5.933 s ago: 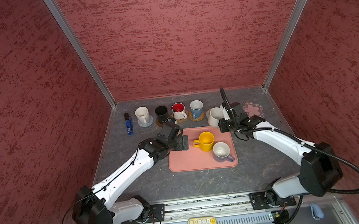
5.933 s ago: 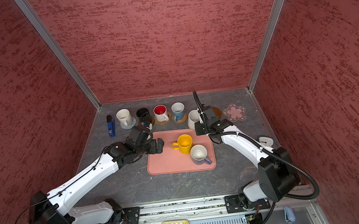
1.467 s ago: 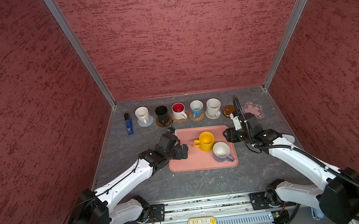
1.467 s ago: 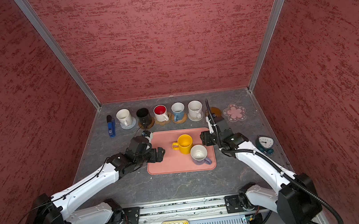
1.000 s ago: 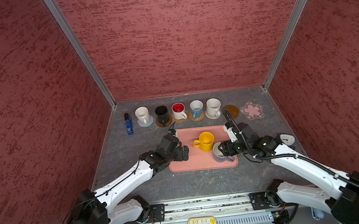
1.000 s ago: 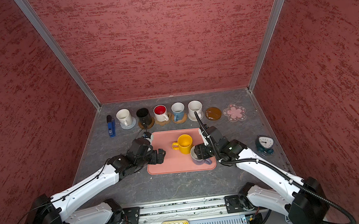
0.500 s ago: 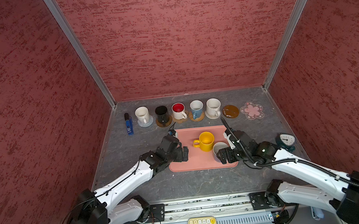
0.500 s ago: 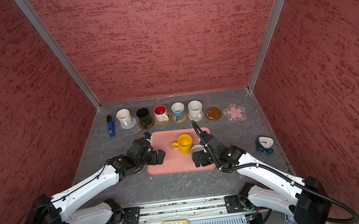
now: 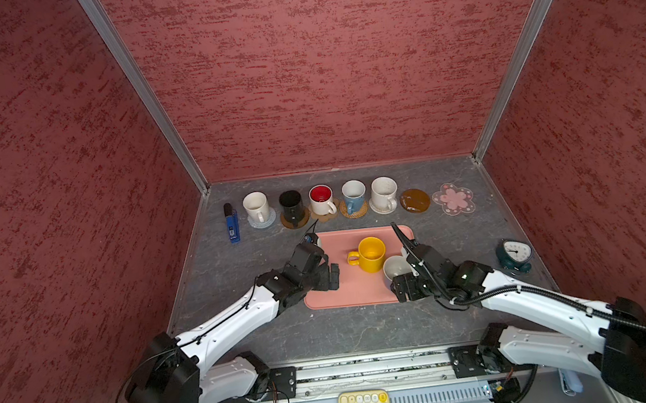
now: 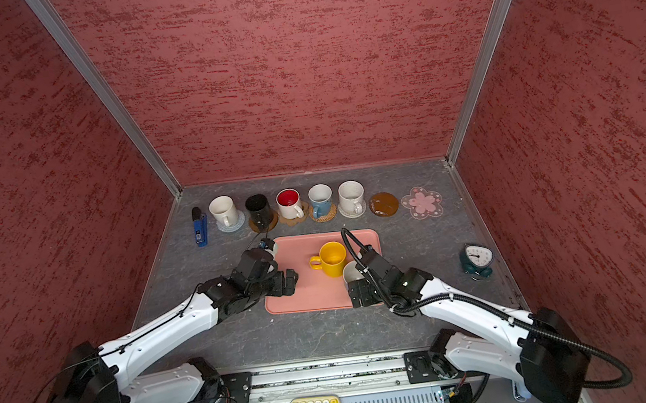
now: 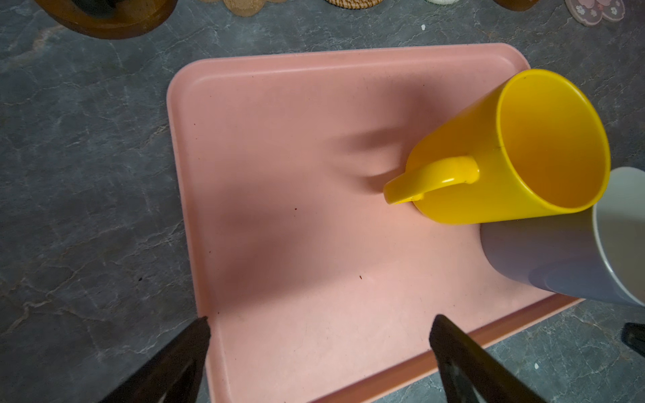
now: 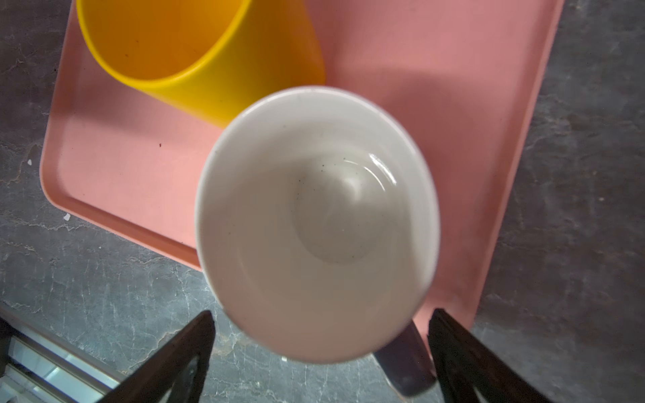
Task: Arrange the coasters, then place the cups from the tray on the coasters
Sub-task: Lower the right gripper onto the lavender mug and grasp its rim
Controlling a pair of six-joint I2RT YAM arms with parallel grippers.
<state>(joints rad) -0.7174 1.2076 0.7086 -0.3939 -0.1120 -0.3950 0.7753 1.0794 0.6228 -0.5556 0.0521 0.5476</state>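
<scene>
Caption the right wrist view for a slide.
Open right gripper flanks the handle of a lavender mug, beside a yellow mug on the pink tray.

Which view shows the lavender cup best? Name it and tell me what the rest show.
Right wrist view: the lavender cup fills the frame, with its white inside and handle visible. The left wrist view catches only part of it. Both top views show just its small rim.
</scene>
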